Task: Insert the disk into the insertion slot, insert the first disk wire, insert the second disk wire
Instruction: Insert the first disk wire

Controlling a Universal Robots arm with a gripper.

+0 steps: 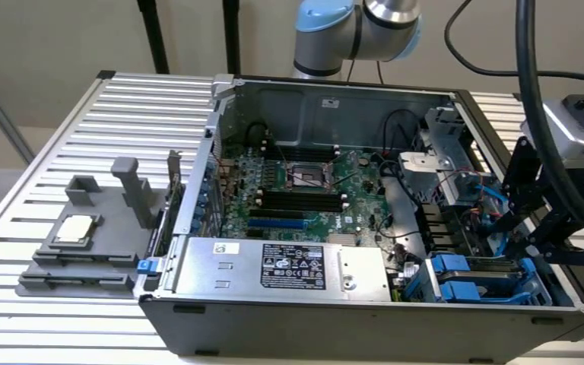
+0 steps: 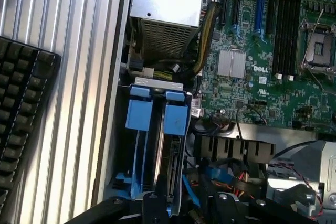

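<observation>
An open computer case lies on a slatted metal worktop, taking up the centre and the exterior view's right. The robot arm rises behind the case at the upper centre of that frame. Its black pincer reaches down into the case's lower right corner in the exterior view, just above the insertion slot, a grey cage with blue plastic tabs. In the wrist view the disk stands on edge in its bright blue carrier inside that cage, and a second blue tab sits just beside it. The pincer hangs close over the end of the carrier furthest from the tabs. It is partly open. Blue cables and dark cables lie tangled just beside the cage, near the pincer. A long silver power-supply box with a black label fills the case's lower centre in the exterior view, next to the cage. The green motherboard lies above it in that frame. On the worktop at the exterior view's left sits a grey moulded fixture holding a square chip. In the wrist view a black keyboard rests on the slats, well apart from the case.
</observation>
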